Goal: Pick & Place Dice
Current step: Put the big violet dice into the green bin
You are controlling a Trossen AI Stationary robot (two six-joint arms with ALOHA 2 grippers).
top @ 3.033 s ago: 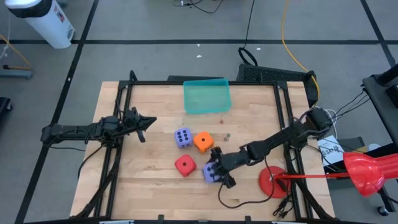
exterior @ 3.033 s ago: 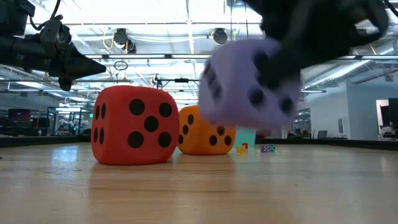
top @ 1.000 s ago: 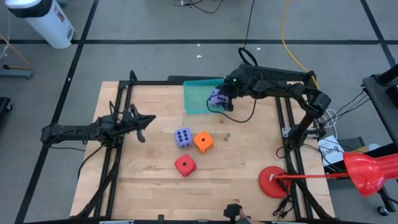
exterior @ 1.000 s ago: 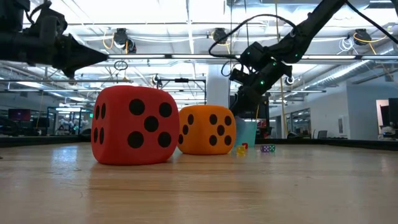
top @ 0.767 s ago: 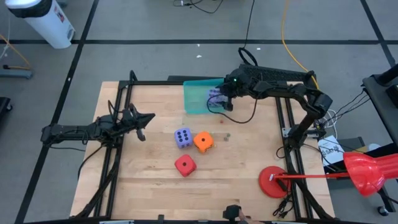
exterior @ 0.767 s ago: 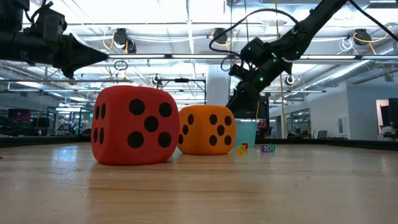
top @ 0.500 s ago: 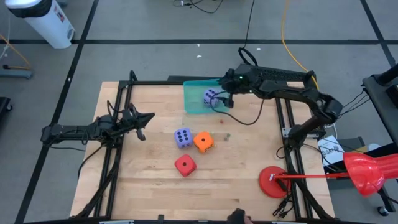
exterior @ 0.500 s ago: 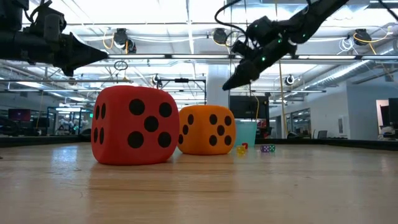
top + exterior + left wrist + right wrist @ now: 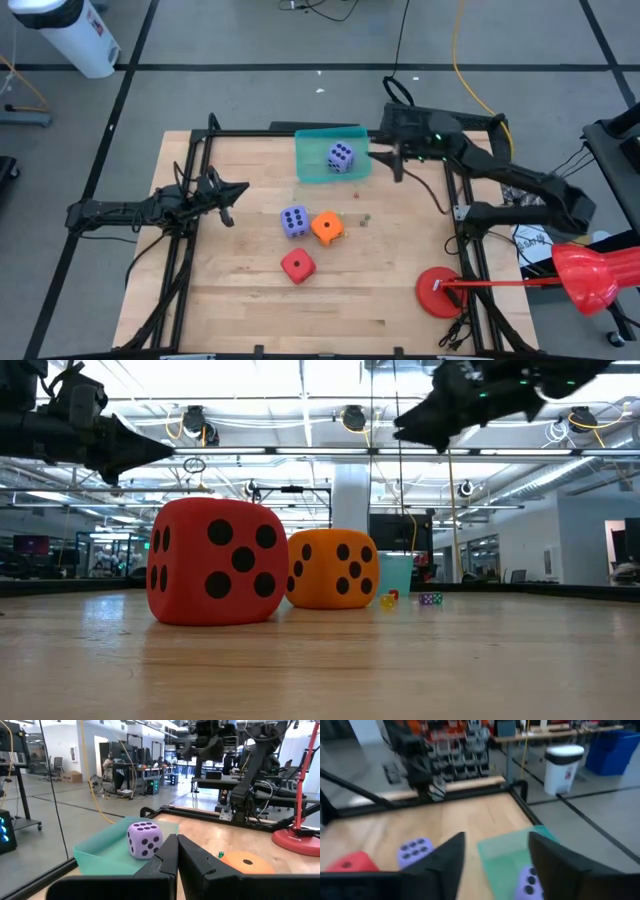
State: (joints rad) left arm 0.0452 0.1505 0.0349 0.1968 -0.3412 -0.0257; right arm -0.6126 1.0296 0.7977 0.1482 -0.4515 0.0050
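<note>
Right tool (image 9: 385, 158) wide, empty, near far edge | purple die (image 9: 340, 155) in tray (image 9: 310, 168) | next: purple die (image 9: 294, 221), descend square, centred | left tool (image 9: 240, 192) closed.

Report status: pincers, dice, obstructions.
Right pincer open, empty, beside green tray. Left pincer shut, parked at left. One purple die in tray; purple, orange, red on table. No obstructions.

Wooden table (image 9: 240, 290) carries teal tray (image 9: 318, 172); purple die (image 9: 294, 221); orange die (image 9: 326, 228); red die (image 9: 297, 265).
</note>
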